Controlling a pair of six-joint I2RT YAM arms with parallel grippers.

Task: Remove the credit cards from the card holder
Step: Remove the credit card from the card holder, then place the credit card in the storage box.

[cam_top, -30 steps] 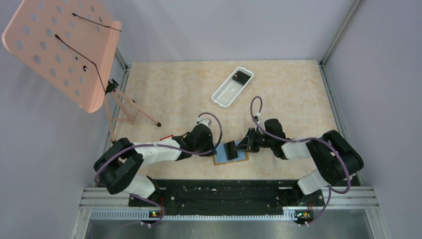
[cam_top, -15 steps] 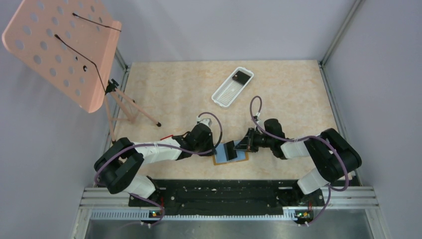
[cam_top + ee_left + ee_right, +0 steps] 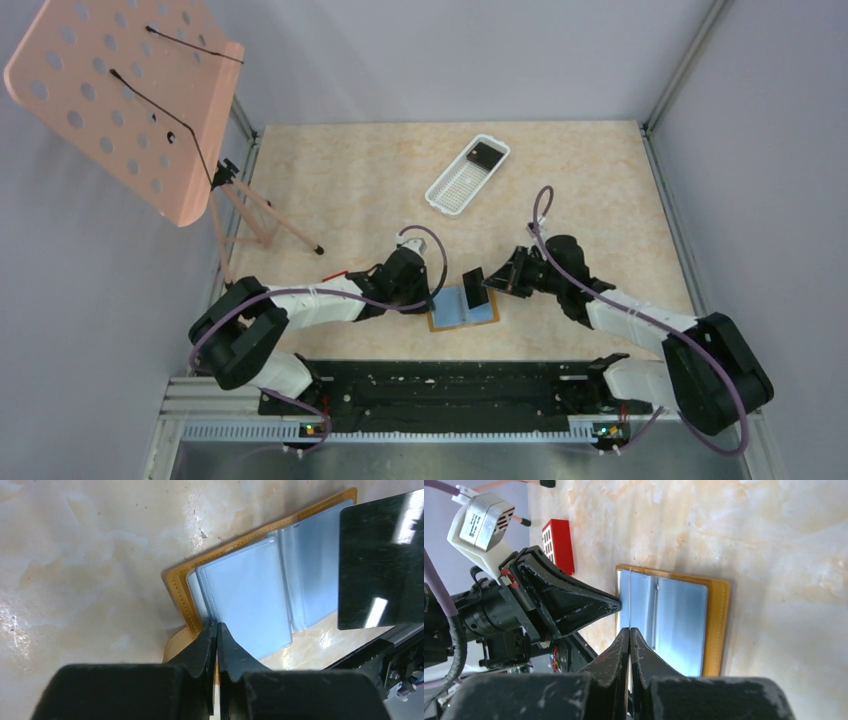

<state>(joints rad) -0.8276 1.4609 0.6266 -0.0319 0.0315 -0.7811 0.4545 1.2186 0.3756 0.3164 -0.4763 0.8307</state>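
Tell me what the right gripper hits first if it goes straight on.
Probably the left gripper, shut at the edge of the card holder. The right gripper, shut on a dark credit card, points across the open holder at it; relative height is unclear.

A beige marbled table (image 3: 340,170) is walled by plain grey panels (image 3: 450,60). Seen from above, a white slotted tray (image 3: 452,192) lies toward 12 o'clock of the table's middle, its long axis running from 7 to 1 o'clock. A small dark square (image 3: 485,154) rests in its 1 o'clock end. At 10 o'clock a pink perforated music-stand panel (image 3: 110,90) tilts over the left edge, black wire clips (image 3: 195,45) across it, its pink tripod legs (image 3: 280,219) splayed onto the table. A little red block (image 3: 558,545) lies near 8 o'clock. A black rail (image 3: 450,385) runs along 6 o'clock
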